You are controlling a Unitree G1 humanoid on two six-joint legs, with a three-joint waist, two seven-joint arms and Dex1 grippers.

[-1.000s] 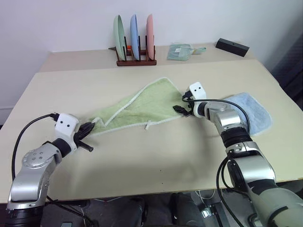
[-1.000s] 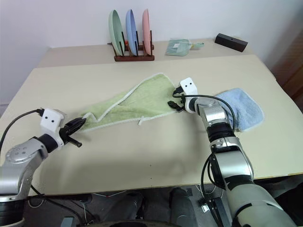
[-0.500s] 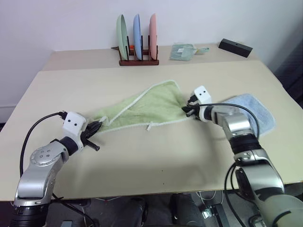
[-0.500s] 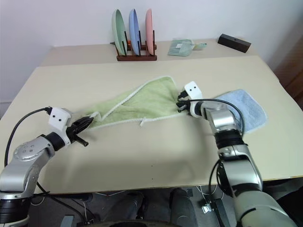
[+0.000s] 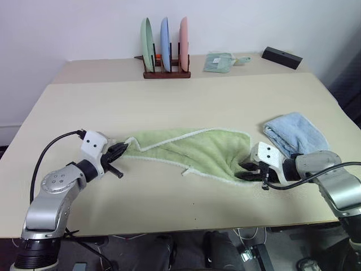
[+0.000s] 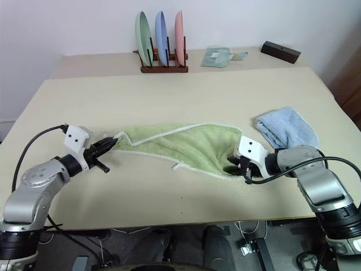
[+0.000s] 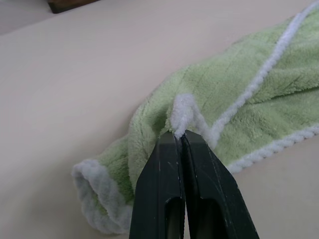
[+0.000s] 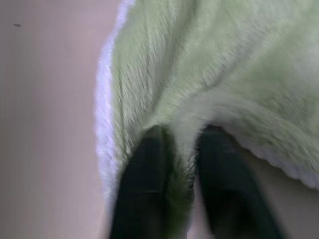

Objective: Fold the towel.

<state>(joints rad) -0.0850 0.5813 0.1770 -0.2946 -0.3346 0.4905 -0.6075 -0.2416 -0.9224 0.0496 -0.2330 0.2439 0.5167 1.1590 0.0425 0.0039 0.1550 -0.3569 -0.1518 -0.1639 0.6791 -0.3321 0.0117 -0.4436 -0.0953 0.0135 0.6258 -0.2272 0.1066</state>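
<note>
Both grippers low, pinching opposite towel ends.

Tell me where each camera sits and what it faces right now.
Left and right eye views: on the head, looking down over the table; both arms show, the left gripper and right gripper at opposite ends of the green towel.
Left wrist view: along the left fingers, shut on the towel's white edging.
Right wrist view: along the right fingers, with towel between them.
All four share the towel.
</note>
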